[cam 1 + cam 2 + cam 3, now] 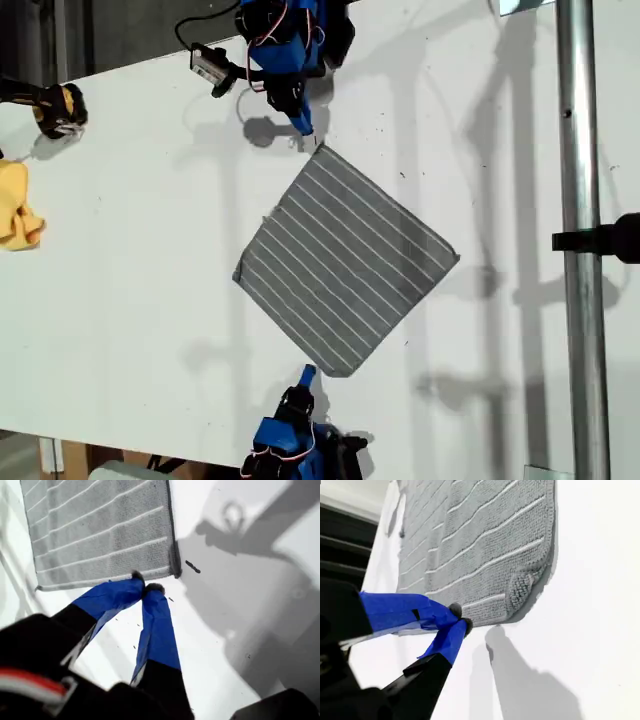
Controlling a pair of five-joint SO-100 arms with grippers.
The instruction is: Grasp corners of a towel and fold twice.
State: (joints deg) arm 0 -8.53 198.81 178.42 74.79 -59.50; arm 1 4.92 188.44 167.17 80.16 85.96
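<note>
The grey white-striped towel point(345, 260) lies flat on the white table, turned like a diamond. In the exterior view my first gripper point(305, 135) reaches down from the top edge. It is shut and empty, just outside the towel's top corner point(320, 150). In the first wrist view the blue fingers point(146, 587) meet beside the sharp corner point(174, 572) of the towel point(100, 530). My second gripper point(307, 374) comes up from the bottom edge, shut and empty, beside the bottom corner point(340, 372). That corner point(522, 592) of the towel point(480, 540) curls up slightly next to the gripper point(461, 620).
In the exterior view a small yellow cloth point(18, 215) and a black-and-yellow object point(58, 108) sit at the left edge. A metal pole point(580, 250) with a black clamp point(610, 238) runs down the right side. A small dark mark point(192, 567) is on the table by the first corner.
</note>
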